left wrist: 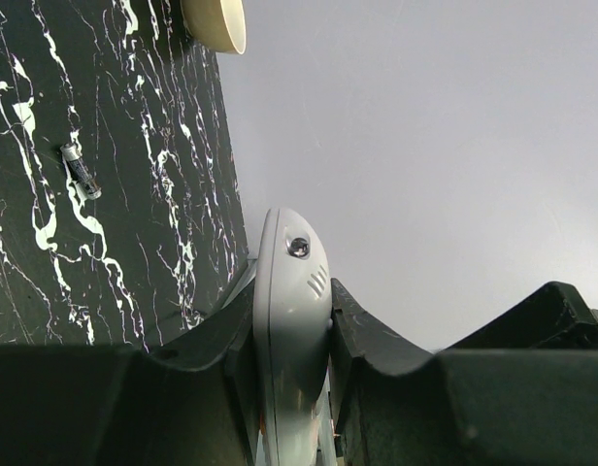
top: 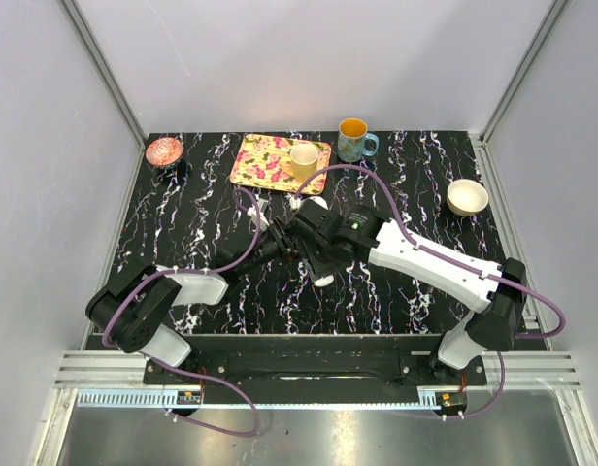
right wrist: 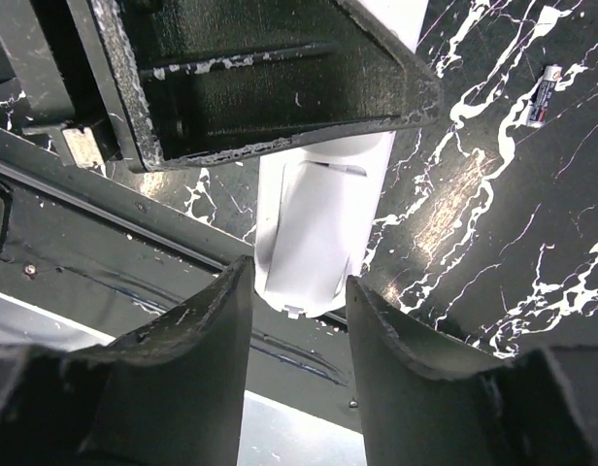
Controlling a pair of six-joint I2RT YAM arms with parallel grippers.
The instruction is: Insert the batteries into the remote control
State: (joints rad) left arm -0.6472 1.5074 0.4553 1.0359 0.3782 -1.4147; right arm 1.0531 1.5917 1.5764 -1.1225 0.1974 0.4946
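The work sits over the middle of the black marbled counter (top: 406, 291), where both arms meet, and the step in hand looks like readying the remote control (left wrist: 291, 282) for loading, with no cell yet in it. To do it well, the left pincer (left wrist: 293, 335), clamped hard on the remote's flanks, should act as the vise and hold steady. The right pincer (right wrist: 299, 291) should do all the fine work on the free end. It stands part-wide astride that end, and I cannot tell whether its pads press the plastic or merely flank it. It wants a square bite, and any pull should run along the remote's length rather than across it, or the bar may pivot in the left grip. The remote is off the counter. It is a slim white bar with a rounded tip bearing a small dark dot and three short slits, and the right wrist view shows a faint panel outline on its face. No dark recess shows from here. One battery (right wrist: 540, 95) lies loose on the counter, well apart from both pincers. It is a tiny dark stick with paler, silvery ends, to be fetched once the bay is open.
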